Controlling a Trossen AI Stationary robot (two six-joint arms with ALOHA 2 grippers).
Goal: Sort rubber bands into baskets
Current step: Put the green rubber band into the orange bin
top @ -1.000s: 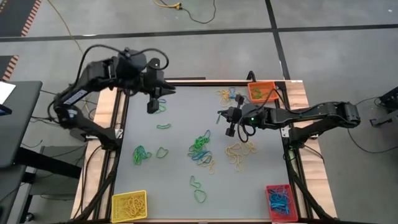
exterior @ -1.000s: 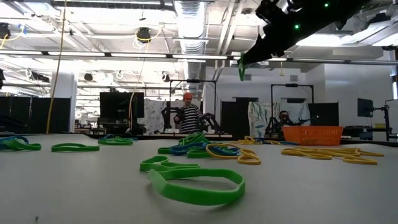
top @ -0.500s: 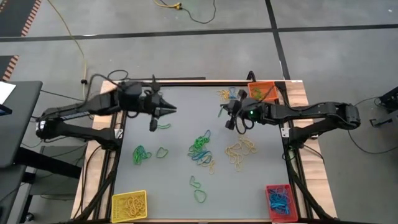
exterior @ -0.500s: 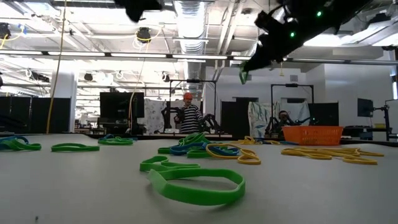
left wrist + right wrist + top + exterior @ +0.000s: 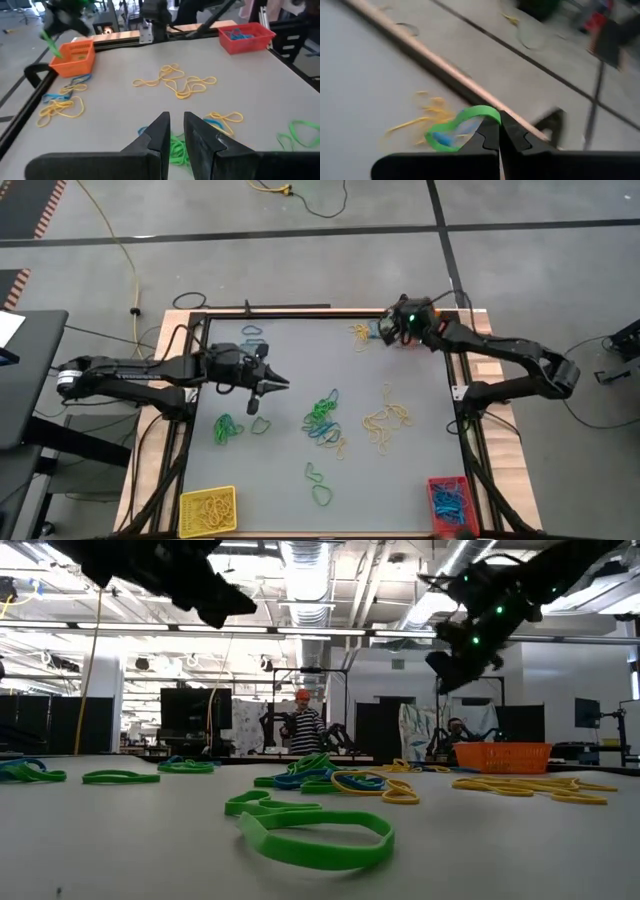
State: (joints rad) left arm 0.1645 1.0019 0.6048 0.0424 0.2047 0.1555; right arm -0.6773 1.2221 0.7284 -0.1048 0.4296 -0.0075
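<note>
My right gripper [image 5: 385,330] is shut on a green rubber band [image 5: 460,125], high above the table's far right part, next to the orange basket [image 5: 75,57]. The left wrist view also shows it [image 5: 65,15], with the band [image 5: 50,42] hanging beside the basket. My left gripper [image 5: 272,385] is above the table's left middle, empty, its fingers a narrow gap apart [image 5: 177,127]. Loose green, blue and yellow rubber bands [image 5: 322,415] lie flat on the table. The yellow basket [image 5: 207,510] and red basket [image 5: 447,502] stand at the near corners. My right gripper pinches the green band between its two fingertips at one point of the loop [image 5: 492,116]. The rest of the loop stands out beyond the fingers, open and slack. The band is lifted clear of the table.
Yellow bands [image 5: 388,418] lie right of centre and others [image 5: 360,332] near the far edge. Green bands lie at the left [image 5: 226,428] and near the front [image 5: 318,485]. A blue band [image 5: 252,335] lies at the far left. A person [image 5: 302,728] stands in the room behind.
My right gripper has carried the green band toward the table's far right, up to the orange basket. My left gripper has gone from the far left toward the near edge and the table's middle, its arm stretching out lower.
</note>
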